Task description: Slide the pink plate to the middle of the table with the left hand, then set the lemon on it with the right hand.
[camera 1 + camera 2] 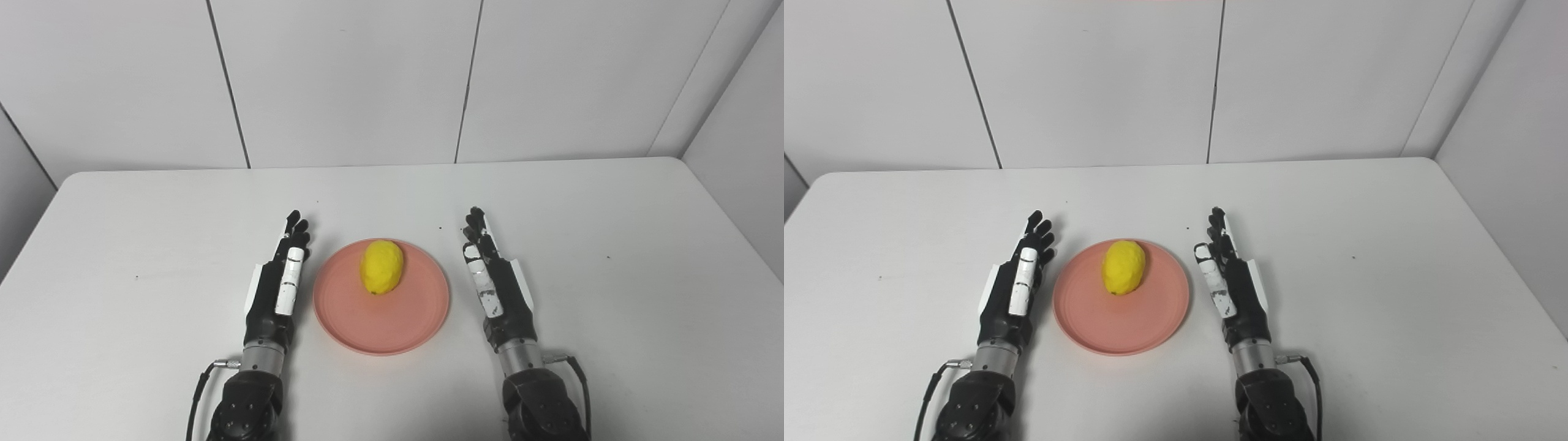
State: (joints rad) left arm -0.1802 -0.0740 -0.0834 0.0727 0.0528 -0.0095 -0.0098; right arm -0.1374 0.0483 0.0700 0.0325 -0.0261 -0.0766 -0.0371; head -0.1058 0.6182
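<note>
On the white counter (153, 245), left eye view, we see the pink plate (392, 324) near the middle w/ the lemon (381, 266) lying on its far half. Left hand (278, 288) and right hand (496, 285) flank it, fingers straight, holding nothing. Right eye view: same layout, both hands just beside the plate rim, not touching.

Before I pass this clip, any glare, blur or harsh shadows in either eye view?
Left eye view: even, soft light, the lemon and pink plate sharp, only faint shadows beside each hand. Right eye view: equally sharp, no glare on the table, and a thin pinkish strip along the top edge.
</note>
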